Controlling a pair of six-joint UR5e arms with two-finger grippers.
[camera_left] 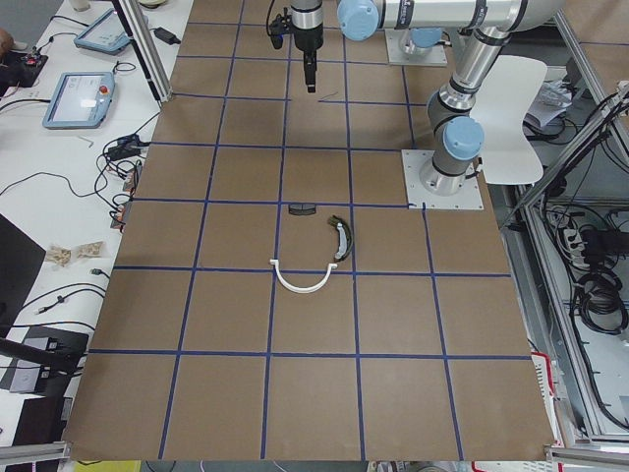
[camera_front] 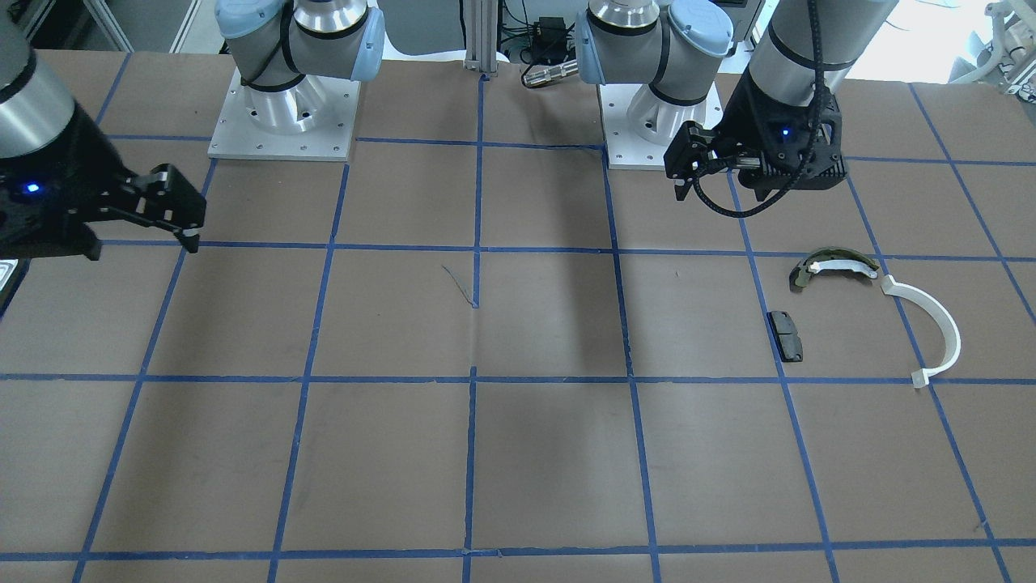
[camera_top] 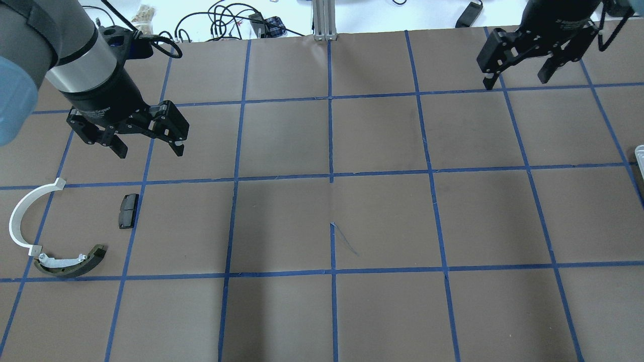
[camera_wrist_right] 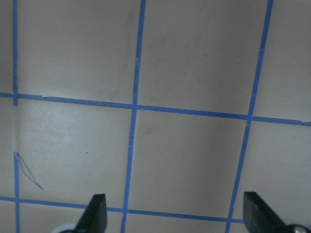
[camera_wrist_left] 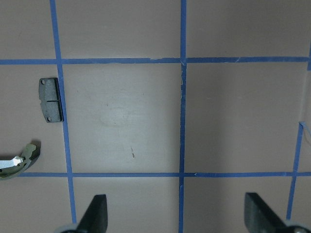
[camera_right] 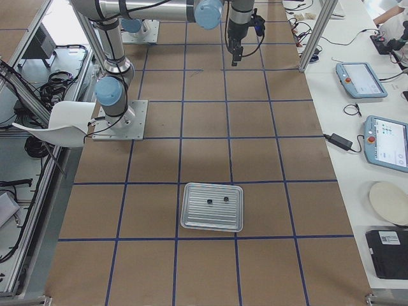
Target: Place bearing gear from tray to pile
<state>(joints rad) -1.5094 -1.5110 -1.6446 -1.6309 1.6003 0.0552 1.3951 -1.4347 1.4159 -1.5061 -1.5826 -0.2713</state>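
Hanging spread wide and empty, the right gripper is hovering over bare brown table near its far edge. The left gripper is doing likewise, jaws apart with nothing between them, just beyond the pile. That pile is lying at the robot's left end: a black pad, a white half-ring and an olive shoe, all near one another. The tray is sitting well apart from both grippers at the table's right end, carrying two small dark pieces (which one is the bearing gear I cannot tell).

Nothing is being gripped yet, so I am judging the pick itself as the weak point. The pieces are tiny and close together, so wide jaws could be closing on the wrong one or nudging both. The long carry across the table is also giving a poor pinch room to slip.

Only the exterior right view is showing the whole tray and its contents. The overhead is catching just a sliver at its right edge, and the right wrist camera is seeing only paper and blue tape lines.
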